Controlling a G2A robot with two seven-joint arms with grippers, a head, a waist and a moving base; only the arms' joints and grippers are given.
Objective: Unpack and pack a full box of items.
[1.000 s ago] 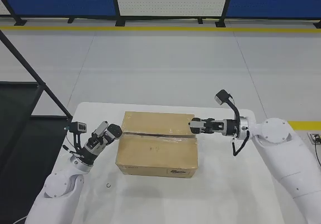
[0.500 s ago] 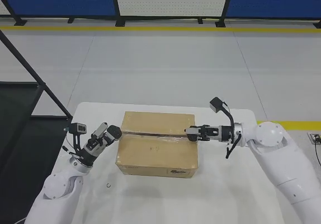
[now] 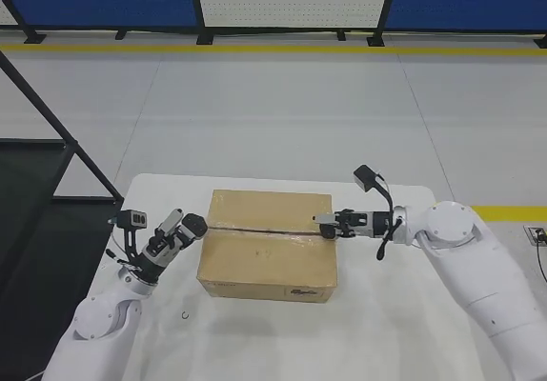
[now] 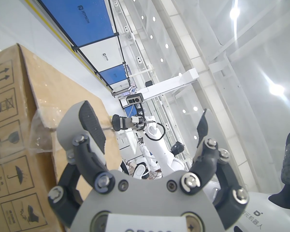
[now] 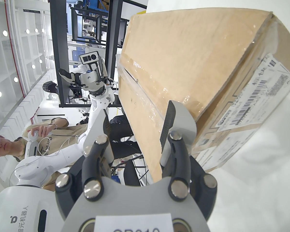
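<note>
A closed cardboard box (image 3: 268,255) stands in the middle of the white table (image 3: 397,324), with clear tape (image 3: 283,232) along its top seam. My left gripper (image 3: 195,227) is open just off the box's left end; in the left wrist view it (image 4: 147,126) holds nothing, and the box (image 4: 14,121) is beside one finger. My right gripper (image 3: 321,225) sits at the box's right end, level with the seam. In its own view it (image 5: 137,124) is open at the top corner of the box (image 5: 183,49), nothing between the fingers.
A small dark ring-like bit (image 3: 187,314) lies on the table in front of the left arm. A black metal frame (image 3: 26,114) stands off the table's left side. White table surface lies in front of and to the right of the box.
My right gripper has shifted slightly left and toward the near side, coming up against the box's right end at the seam. The left arm and the box have not moved.
</note>
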